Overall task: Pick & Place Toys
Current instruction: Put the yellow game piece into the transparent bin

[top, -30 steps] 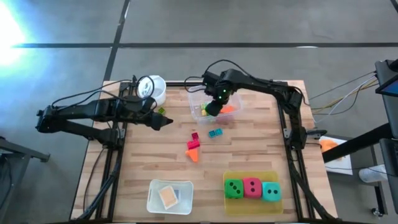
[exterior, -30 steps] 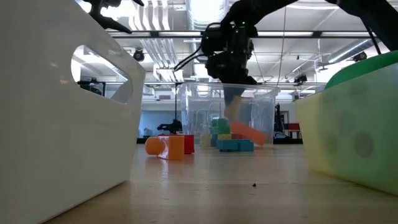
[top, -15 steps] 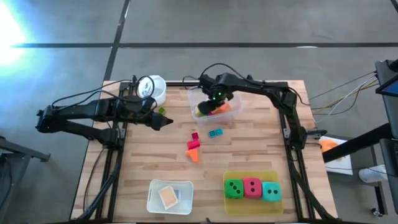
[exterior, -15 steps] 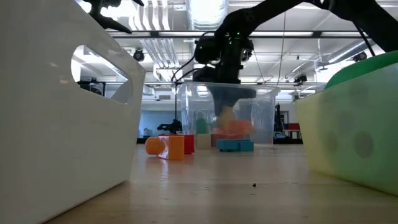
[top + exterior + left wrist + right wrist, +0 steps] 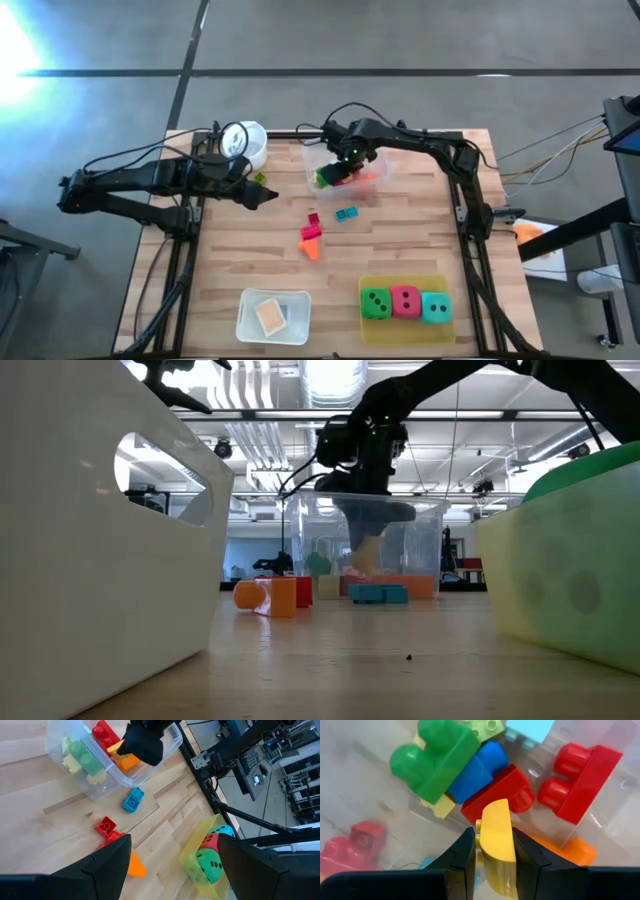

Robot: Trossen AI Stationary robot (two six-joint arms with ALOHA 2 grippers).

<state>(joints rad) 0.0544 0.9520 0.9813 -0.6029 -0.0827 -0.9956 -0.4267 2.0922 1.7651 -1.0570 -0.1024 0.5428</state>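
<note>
Placing step: right gripper (image 5: 495, 851) pinches yellow block (image 5: 496, 837) inside tub (image 5: 372, 183), probably near bottom; next, release. Left gripper (image 5: 172, 857) spread, idle at 9 o'clock.

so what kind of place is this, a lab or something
Most likely a robotics lab or workshop. The wooden table stands on a bare concrete floor, exposed ducts and strip lights run across the ceiling behind it, and equipment racks with cables stand beside it.

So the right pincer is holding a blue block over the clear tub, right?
Not quite. The block in the right pincer is yellow, not blue; the right wrist view shows the yellow block squeezed between its fingers. It is over the clear tub, as you said.
</note>
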